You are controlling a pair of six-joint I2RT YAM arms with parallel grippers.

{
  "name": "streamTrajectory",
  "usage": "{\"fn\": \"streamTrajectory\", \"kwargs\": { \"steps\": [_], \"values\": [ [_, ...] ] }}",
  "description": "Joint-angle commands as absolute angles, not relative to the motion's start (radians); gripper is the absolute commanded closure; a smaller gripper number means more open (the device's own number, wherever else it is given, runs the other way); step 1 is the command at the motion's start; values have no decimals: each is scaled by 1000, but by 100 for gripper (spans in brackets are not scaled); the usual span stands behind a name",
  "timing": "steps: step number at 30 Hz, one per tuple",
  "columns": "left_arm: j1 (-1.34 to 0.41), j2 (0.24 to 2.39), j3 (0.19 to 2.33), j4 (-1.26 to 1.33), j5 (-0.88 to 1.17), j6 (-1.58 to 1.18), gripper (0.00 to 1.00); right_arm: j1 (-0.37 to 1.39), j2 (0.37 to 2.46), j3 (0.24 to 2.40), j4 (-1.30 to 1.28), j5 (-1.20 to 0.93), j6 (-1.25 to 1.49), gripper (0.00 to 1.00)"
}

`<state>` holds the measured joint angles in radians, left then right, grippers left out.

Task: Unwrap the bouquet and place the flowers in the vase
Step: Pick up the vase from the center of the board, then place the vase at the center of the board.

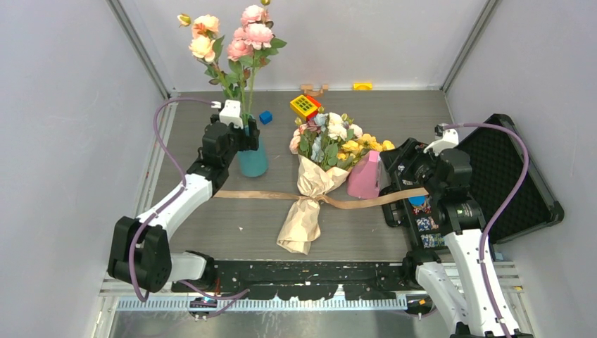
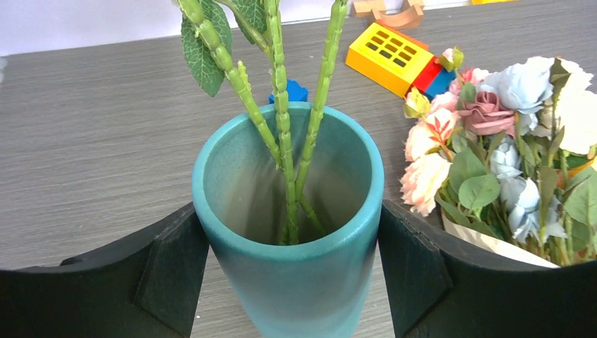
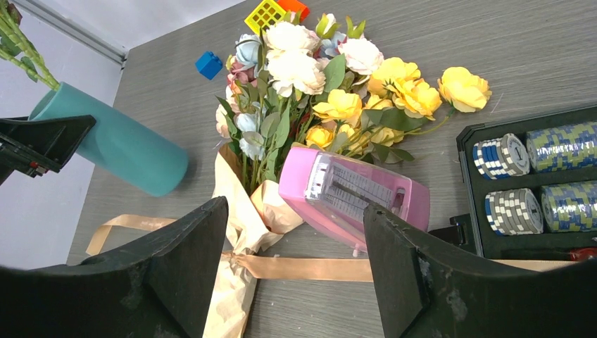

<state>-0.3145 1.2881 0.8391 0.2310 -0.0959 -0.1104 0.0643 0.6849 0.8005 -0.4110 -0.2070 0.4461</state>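
The bouquet [image 1: 320, 165] lies still wrapped on the surface [image 1: 232, 232], just right of the vase [image 1: 253, 162] — the left hand [image 2: 290, 232] clasps that vase on both sides. Farther right of the vase, the right hand [image 3: 296, 211] hangs spread wide, holding nothing.

Grey wood-grain tabletop [image 1: 211, 232]. On it I see: bouquet [image 1: 313, 183] lying mid-table, its tan ribbon [image 1: 253, 194] trailing both ways; vase [image 1: 253, 160] upright to its left; pink box [image 1: 364, 177] just beside the blooms (right side); blue cube [image 1: 265, 117] and yellow block [image 1: 304, 105] behind; black case [image 1: 507, 176] far right.

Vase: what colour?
Teal-blue vase; clearest in the left wrist view.
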Motion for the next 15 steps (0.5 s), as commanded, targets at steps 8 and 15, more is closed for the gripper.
{"fn": "streamTrajectory", "kwargs": {
  "steps": [8,15],
  "values": [
    [-324,1266,837,772,-233,-58,100,92,665,800,-344,-189,404,26],
    [-324,1339,866,882,-253,-7,100,94,655,787,-332,-185,396,26]
  ]
}}
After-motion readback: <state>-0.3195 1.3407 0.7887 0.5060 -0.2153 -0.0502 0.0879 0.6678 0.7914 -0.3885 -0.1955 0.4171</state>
